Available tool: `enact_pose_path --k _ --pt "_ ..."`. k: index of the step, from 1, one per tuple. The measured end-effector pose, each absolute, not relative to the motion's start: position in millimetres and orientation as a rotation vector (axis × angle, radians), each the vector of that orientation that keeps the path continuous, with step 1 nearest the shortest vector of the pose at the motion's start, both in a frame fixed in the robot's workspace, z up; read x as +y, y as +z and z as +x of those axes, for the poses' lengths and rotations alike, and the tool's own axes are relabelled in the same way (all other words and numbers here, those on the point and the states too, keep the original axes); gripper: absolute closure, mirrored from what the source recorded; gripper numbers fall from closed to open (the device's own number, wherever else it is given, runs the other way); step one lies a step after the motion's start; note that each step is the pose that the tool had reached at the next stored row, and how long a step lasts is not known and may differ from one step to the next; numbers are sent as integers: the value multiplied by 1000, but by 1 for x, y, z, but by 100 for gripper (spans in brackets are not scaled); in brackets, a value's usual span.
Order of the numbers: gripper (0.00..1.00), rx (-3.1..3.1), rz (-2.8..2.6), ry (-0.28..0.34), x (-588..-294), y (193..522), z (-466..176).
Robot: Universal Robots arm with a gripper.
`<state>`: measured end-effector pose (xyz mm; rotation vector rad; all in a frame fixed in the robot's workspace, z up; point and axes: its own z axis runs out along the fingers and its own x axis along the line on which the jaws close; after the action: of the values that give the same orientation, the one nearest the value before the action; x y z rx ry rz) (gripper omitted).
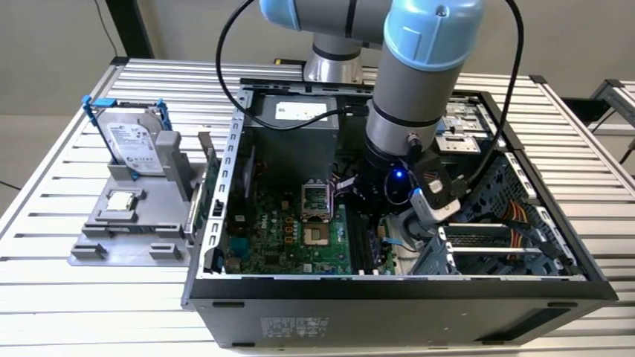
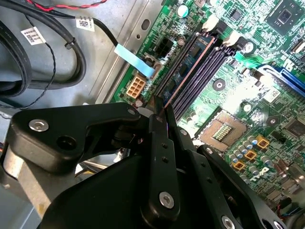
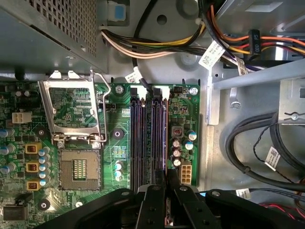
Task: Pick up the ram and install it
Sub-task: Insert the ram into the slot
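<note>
The ram (image 2: 190,62) is a slim bluish stick with a copper-coloured lower edge. It stands on edge along the outermost black memory slot, beside the motherboard's (image 1: 288,238) edge. In the first wrist view the ram (image 3: 165,143) shows edge-on over that slot. My gripper (image 2: 160,114) is shut on the near end of the stick, with its black fingers pressed close together. The gripper (image 3: 165,183) sits directly over the slot row. In the exterior view the gripper (image 1: 382,227) reaches down inside the open computer case (image 1: 397,294). I cannot tell whether the stick is seated.
Neighbouring memory slots (image 3: 140,138) lie beside the ram. The open processor socket (image 3: 78,167) is close by. Cable bundles (image 3: 257,152) run beyond the board's edge. On the exterior view's left, a hard drive (image 1: 134,141) and a small square chip (image 1: 121,201) rest on a grey fixture.
</note>
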<state>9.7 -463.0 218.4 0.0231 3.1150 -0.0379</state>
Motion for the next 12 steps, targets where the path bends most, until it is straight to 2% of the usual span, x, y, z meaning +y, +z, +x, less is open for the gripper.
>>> enact_pose_path --k 12 --pt "100 3115 37 -38 -463 214 10"
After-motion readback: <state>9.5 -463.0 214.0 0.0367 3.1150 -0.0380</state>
